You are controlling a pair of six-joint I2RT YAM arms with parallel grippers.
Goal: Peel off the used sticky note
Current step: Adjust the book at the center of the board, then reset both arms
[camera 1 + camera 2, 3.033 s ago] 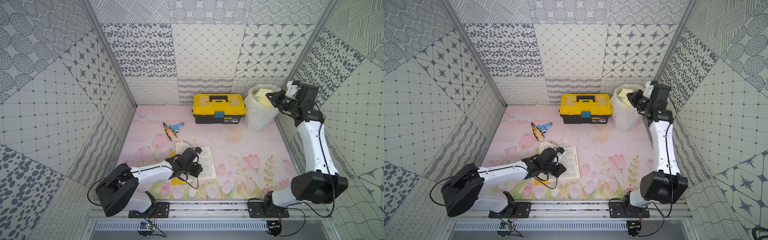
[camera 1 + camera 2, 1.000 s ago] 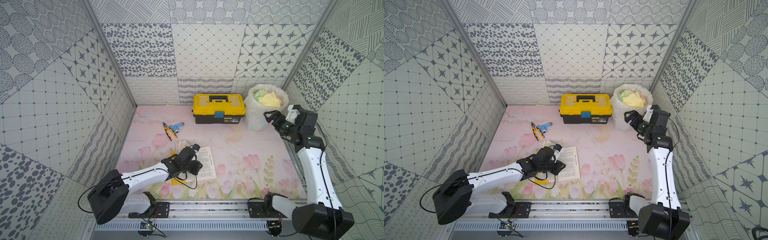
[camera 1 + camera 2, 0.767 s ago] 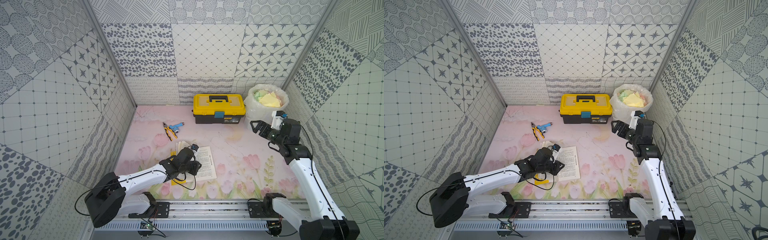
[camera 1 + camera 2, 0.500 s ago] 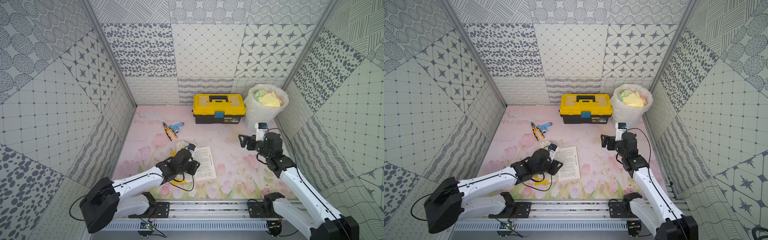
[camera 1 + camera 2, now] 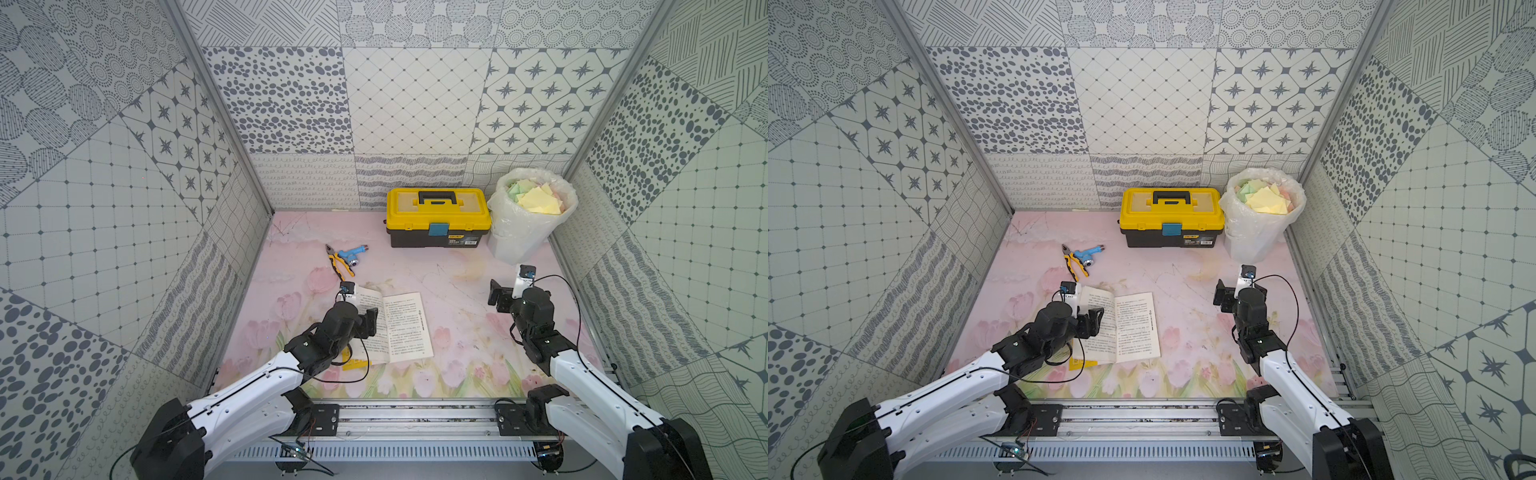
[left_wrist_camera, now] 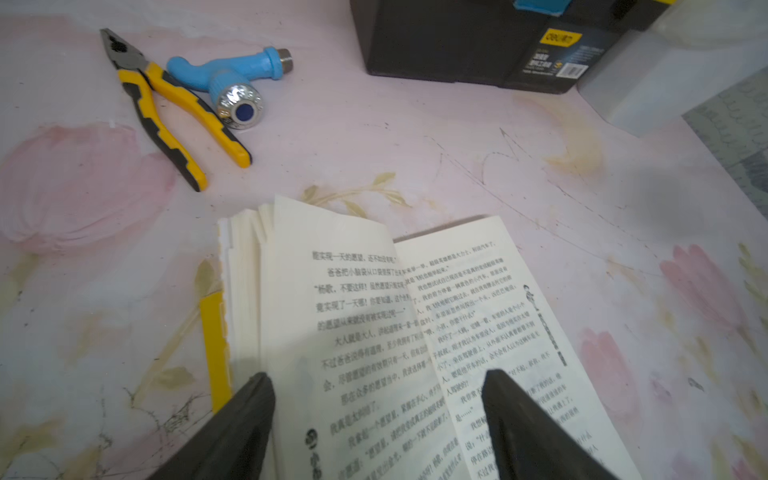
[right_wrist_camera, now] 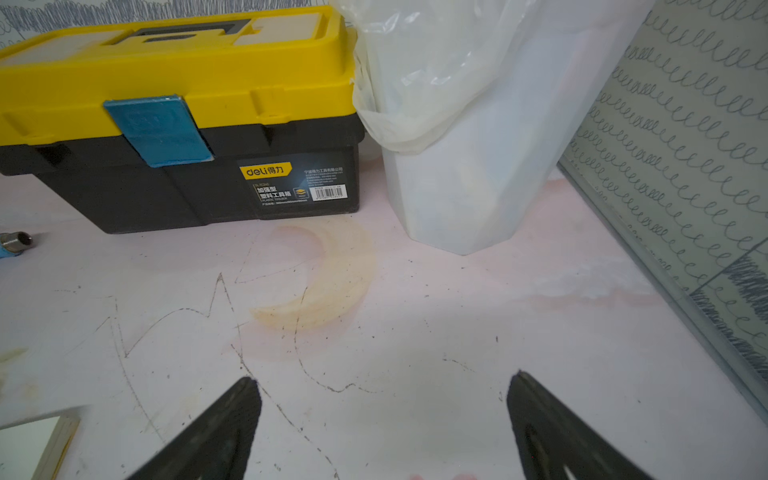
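The left gripper hovers over an open book, fingers spread, gripping nothing. The right gripper hangs above the pink desk, fingers wide apart. Yellow sticky notes lie in the lined bin at the back; which is the used one, I cannot tell.

I read a yellow "deli 得力" brand tag on the sticker on the black front of the toolbox. "加强型 塑料工具箱" stands under the tag, with a barcode to its right. The open book carries printed Chinese. On its left page I make out "大人就是大人" and "不要这样". The smaller print is too blurred for me.
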